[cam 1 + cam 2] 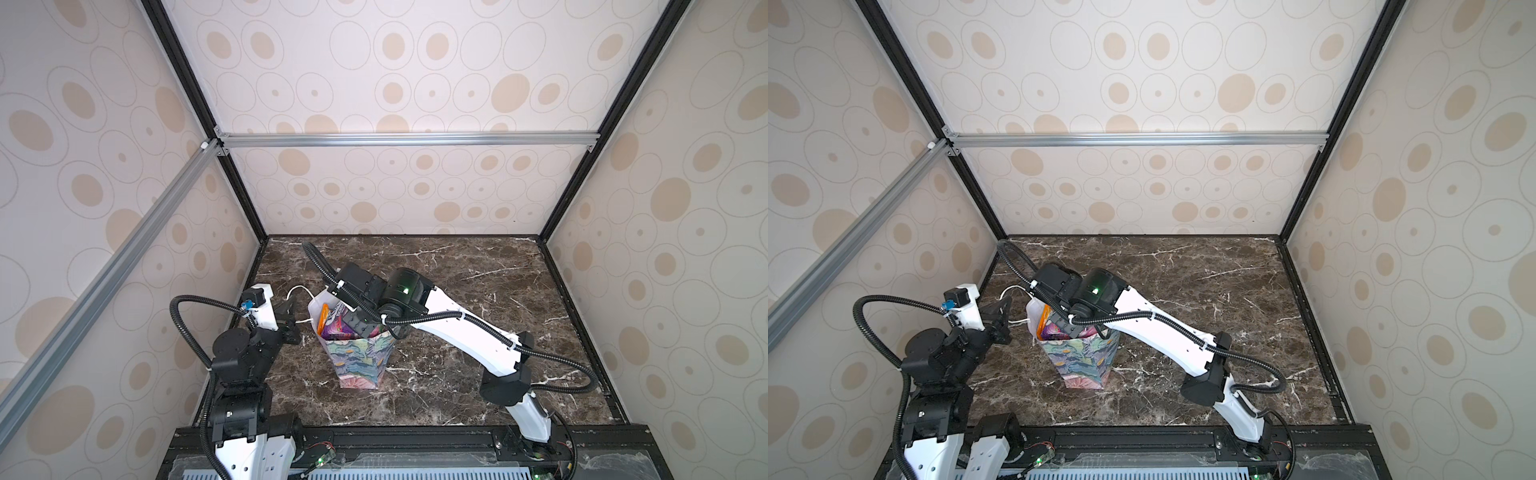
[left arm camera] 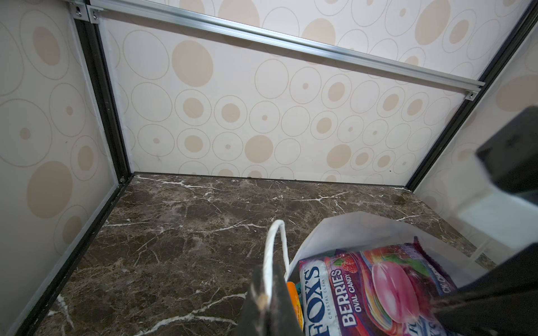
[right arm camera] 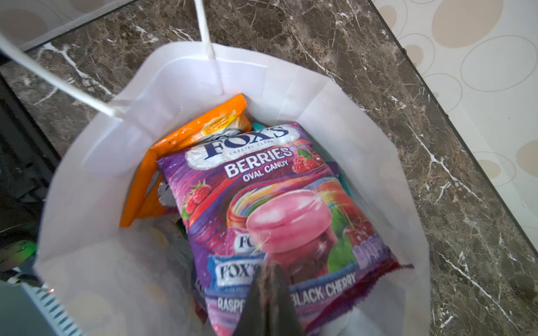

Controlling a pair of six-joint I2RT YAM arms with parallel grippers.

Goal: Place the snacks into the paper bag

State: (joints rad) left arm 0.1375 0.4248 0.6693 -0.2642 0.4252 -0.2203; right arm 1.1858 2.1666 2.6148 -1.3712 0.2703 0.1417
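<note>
so the paper bag (image 1: 359, 357) is standing upright on the desk (image 1: 478, 291) toward its front edge, a bit left of the middle, with the snacks inside: a purple berries packet (image 3: 262, 189) lying over an orange packet (image 3: 203, 128). Left end effector (image 1: 293, 321) is clamped tight on the bag's white cord handle (image 2: 273, 247). Right end effector (image 3: 269, 266) is down in the bag mouth, jaws closed together, tips against the purple packet, can't tell if it's actually pinching it

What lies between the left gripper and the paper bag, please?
The white cord handle spans it, from the left gripper to the paper bag, in both top views.
</note>
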